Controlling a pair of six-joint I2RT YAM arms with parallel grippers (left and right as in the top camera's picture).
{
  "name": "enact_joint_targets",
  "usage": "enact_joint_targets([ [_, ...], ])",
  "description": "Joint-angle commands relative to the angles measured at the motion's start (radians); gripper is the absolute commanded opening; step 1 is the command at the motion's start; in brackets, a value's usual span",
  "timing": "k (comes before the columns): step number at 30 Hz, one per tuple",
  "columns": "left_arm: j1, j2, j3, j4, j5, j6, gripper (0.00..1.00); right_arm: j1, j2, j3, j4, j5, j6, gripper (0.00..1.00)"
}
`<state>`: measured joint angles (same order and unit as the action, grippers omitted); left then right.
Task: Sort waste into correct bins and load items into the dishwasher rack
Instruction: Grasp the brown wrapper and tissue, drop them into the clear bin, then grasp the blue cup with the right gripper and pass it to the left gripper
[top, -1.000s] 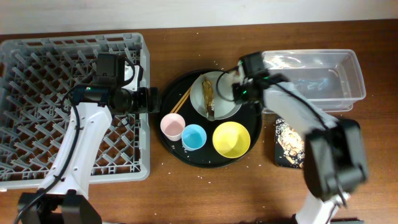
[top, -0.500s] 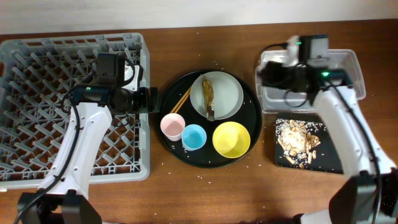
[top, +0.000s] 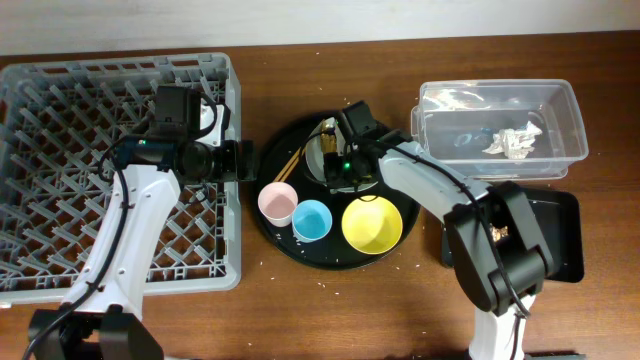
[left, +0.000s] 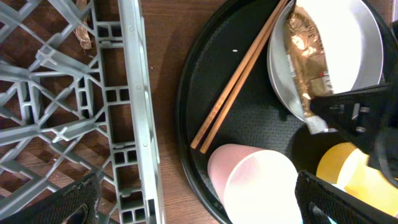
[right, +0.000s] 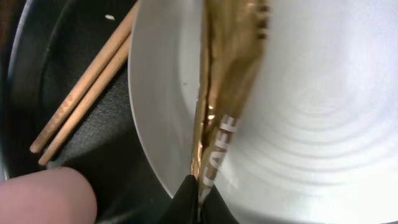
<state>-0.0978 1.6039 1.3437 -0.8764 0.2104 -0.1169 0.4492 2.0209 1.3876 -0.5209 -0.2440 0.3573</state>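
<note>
— Where is the shiny gold-brown wrapper (right: 227, 81) being found, and by which arm is it being reached?

— It is being carried on the pale grey-green round plate (right: 311, 124), along the plate's left half. Its long axis is being pointed straight away from the right gripper (right: 199, 194). The jaws are being narrowed onto its printed end, close to the plate's rim, and that end is being pinched between them.

— Is anything else being caught in the pinch?

— Nothing is being seen there. The thin wooden chopsticks (left: 239, 74) are being seen just off the plate's left rim, apart from the wrapper and at a slant to it.

— How is the right arm being posed?

— It is being stretched in from the plate's right side, with the wrist being tipped low over the plate.

— And the other arm?

— The left gripper (top: 243, 160) is being held well to the plate's left, by the edge of the large square grey plastic crate (top: 60, 150). Its jaws are being held wide, with nothing between them.

— What is being asked of the coming move?

— A lift is being judged likely, then a carry to the clear rectangular plastic tub (top: 570, 120) on the plate's right. The wrapper is probably being hung lengthwise then, so height over the plate's rim is being called for.
</note>
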Motion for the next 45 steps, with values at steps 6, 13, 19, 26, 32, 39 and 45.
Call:
enact_joint_targets([
  [6, 0.001, 0.005, 0.016, 0.0, 0.011, 0.009, 0.99, -0.321, -0.392, 0.006, -0.081, 0.059, 0.11, 0.04],
  [13, 0.001, 0.005, 0.016, 0.0, 0.011, 0.009, 0.99, -0.568, -0.316, 0.006, -0.199, 0.228, 0.462, 0.5],
  [19, 0.001, 0.005, 0.016, 0.0, 0.011, 0.009, 0.99, -0.455, -0.48, 0.042, -0.361, -0.119, -0.071, 0.7],
  [26, 0.001, 0.005, 0.016, 0.0, 0.011, 0.009, 0.99, -0.051, -0.464, -0.011, -0.56, -0.111, -0.109, 0.53],
  [32, 0.001, 0.005, 0.016, -0.007, 0.011, 0.009, 0.99, 0.094, -0.365, -0.086, -0.372, -0.112, -0.06, 0.52],
  [39, 0.0, 0.005, 0.016, -0.007, 0.103, 0.009, 0.99, 0.096, -0.181, -0.111, -0.249, -0.167, -0.024, 0.39],
  [45, 0.004, 0.004, 0.02, -0.01, 0.245, 0.008, 0.99, 0.092, -0.222, -0.111, -0.293, -0.19, -0.028, 0.04],
])
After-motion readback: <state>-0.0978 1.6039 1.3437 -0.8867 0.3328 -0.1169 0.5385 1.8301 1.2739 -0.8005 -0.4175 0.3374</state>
